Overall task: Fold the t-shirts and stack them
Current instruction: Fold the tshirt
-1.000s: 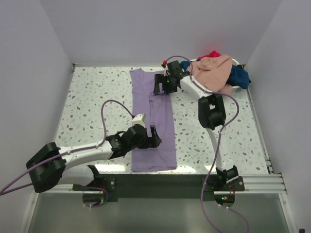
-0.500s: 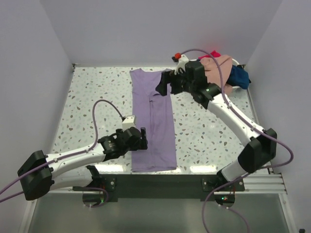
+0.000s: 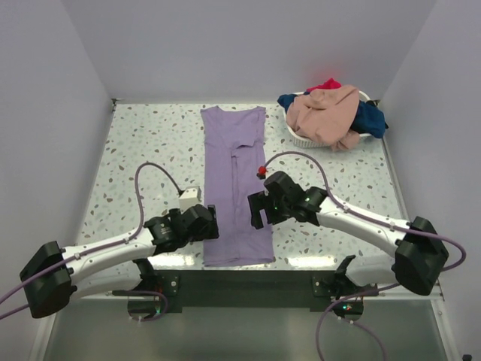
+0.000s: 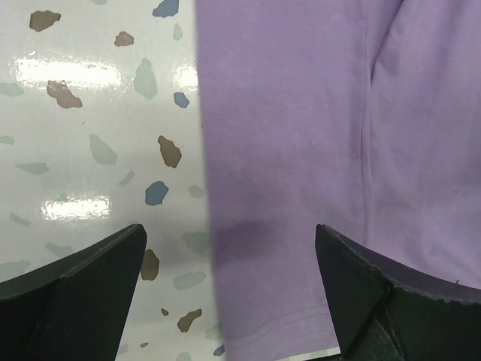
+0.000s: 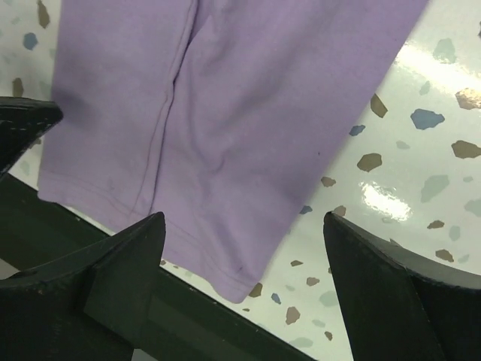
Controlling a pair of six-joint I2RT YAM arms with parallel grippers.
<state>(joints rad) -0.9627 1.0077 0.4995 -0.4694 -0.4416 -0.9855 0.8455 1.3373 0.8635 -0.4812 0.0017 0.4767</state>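
Observation:
A lavender t-shirt [image 3: 234,180] lies flat as a long narrow strip running from the back of the table to its front edge. My left gripper [image 3: 212,226] hangs open over the strip's near left edge [image 4: 301,150], one finger [image 4: 83,278] above the table and the other over the cloth. Open as well, my right gripper [image 3: 258,211] hovers over the near right corner [image 5: 225,188], its fingers [image 5: 120,271] apart from the fabric. Neither holds anything. Peach [image 3: 325,113], navy [image 3: 370,119] and red [image 3: 328,84] t-shirts are heaped in a basket.
The white oval basket [image 3: 302,137] stands at the back right against the wall. The table's dark front rail [image 5: 188,316] runs just beyond the shirt's hem. Speckled tabletop [image 3: 143,150] spreads left of the shirt, and more lies to its right.
My right arm swung from the shirt's far end by the basket to its near right corner. My left gripper slid off the cloth towards the near left edge.

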